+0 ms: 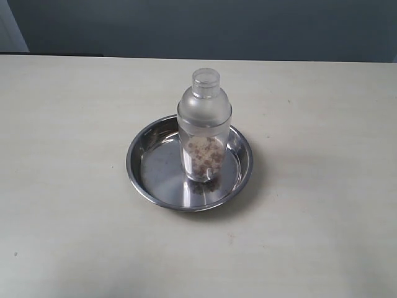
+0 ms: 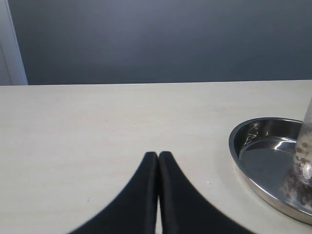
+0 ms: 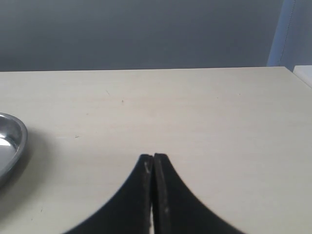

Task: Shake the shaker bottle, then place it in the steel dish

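The shaker bottle, clear with a frosted domed shoulder, a small round cap and brown granules inside, stands upright in the steel dish at the table's middle. The left wrist view shows the dish's rim and a sliver of the bottle. My left gripper is shut on nothing, over bare table well apart from the dish. My right gripper is also shut and empty, with only the dish's edge showing off to one side. Neither gripper appears in the exterior view.
The pale table stretches around the dish on all sides. A dark grey wall runs behind the table's far edge. A white corner lies beyond the table's end in the right wrist view.
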Robot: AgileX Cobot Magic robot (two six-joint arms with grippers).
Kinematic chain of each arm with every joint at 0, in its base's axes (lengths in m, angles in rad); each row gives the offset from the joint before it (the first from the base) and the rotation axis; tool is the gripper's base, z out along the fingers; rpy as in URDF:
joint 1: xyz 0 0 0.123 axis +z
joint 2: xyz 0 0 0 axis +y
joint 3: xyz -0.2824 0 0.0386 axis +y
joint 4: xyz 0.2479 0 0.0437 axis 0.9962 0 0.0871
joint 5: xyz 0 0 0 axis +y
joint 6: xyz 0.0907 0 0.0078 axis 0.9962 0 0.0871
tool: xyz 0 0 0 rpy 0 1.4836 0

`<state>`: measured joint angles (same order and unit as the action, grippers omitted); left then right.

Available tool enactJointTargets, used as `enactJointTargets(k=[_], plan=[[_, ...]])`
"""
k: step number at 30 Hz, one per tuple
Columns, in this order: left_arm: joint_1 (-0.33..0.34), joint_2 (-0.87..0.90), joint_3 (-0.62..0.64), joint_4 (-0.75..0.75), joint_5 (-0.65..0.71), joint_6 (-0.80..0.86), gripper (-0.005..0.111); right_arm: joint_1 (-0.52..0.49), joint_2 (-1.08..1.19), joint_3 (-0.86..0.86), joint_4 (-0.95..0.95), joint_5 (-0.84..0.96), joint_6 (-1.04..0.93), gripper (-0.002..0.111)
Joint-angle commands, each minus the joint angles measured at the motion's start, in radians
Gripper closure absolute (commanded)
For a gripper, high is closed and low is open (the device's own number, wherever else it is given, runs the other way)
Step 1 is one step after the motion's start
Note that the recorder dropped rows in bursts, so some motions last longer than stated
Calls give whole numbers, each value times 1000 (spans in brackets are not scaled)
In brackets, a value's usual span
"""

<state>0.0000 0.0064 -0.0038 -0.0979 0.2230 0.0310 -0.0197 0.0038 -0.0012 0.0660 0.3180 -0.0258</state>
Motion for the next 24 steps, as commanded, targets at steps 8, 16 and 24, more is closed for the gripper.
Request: enactJointTargets(k=[8,16,24], plan=[[1,-6,4,-1,-13,-5,106,-1,-4,1,-1,-12,0,109],[1,-6,4,-1,-13,-5,106,-1,-4,1,-1,-12,0,109],[1,-6,4,-1,-13,-3,106,-1,-4,1,-1,-12,0,109]])
